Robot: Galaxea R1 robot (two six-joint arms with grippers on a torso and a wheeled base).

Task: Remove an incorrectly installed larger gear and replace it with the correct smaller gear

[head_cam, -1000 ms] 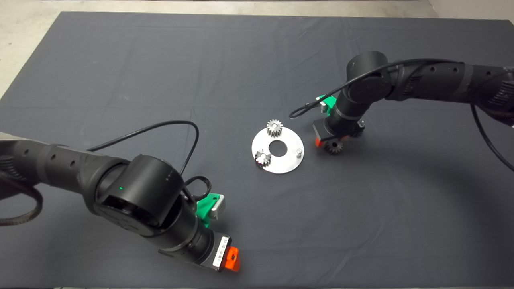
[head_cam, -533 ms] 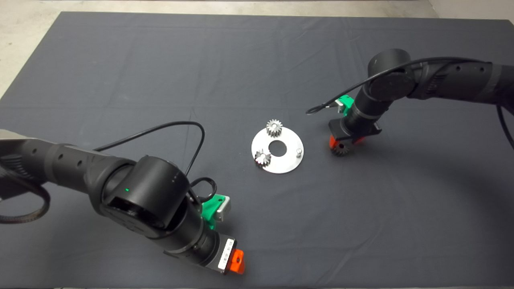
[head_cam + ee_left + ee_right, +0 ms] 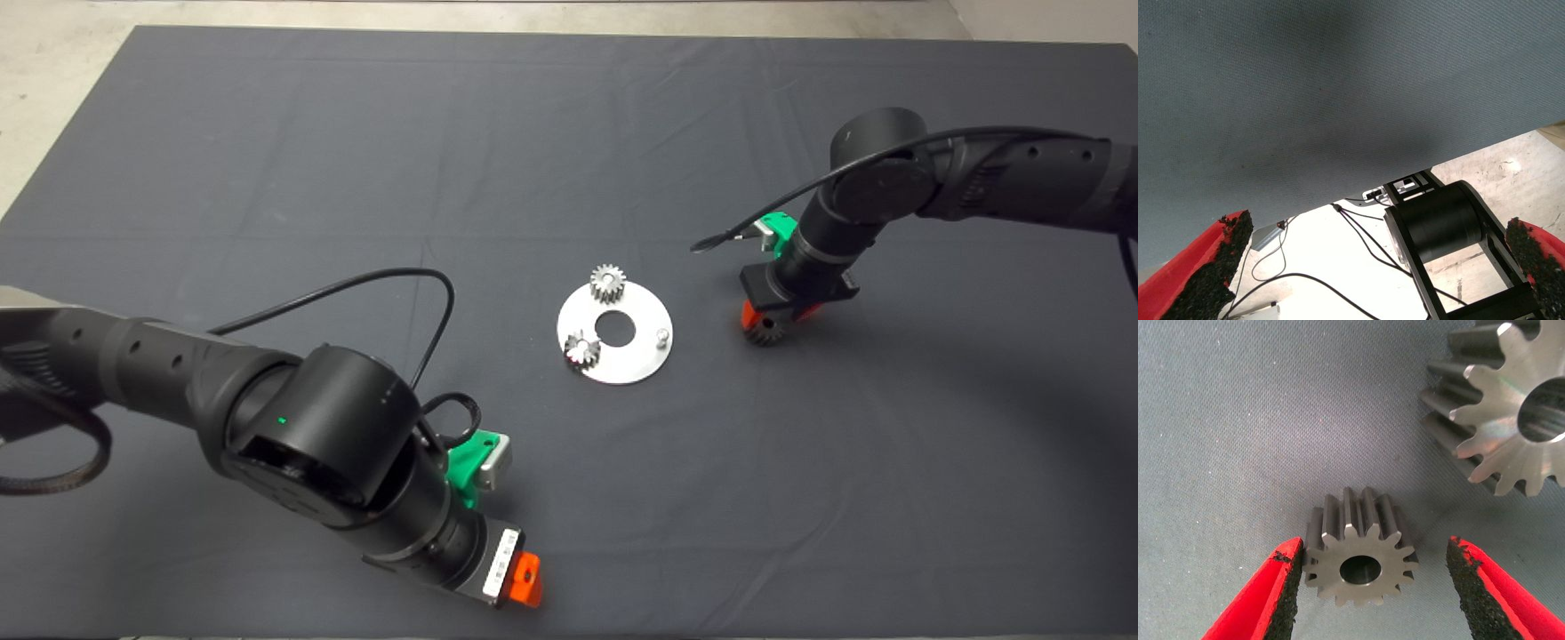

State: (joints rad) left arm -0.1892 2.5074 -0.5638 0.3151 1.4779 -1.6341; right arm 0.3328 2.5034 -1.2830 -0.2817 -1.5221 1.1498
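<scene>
Dark matting covers the tabletop (image 3: 267, 133), with a round steel plate (image 3: 633, 360) at mid-tabletop. Toward the right edge, the right gripper (image 3: 1368, 587) straddles the smaller gear (image 3: 1360, 547) with jaws open, apparently positioned to grip it. The larger gear (image 3: 1505, 407) lies just beside. Near the front edge, the left gripper (image 3: 1365, 273) waits, jaws open.

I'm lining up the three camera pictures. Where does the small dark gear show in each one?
Head view: the smaller gear lies on the mat right of the round plate, under the right hand.
Left wrist view: not in it; only mat and floor beyond show.
Right wrist view: the smaller gear lies between the open red fingers.
Shared landmark: the right hand's red fingers, seen in the head and right wrist views.
</scene>
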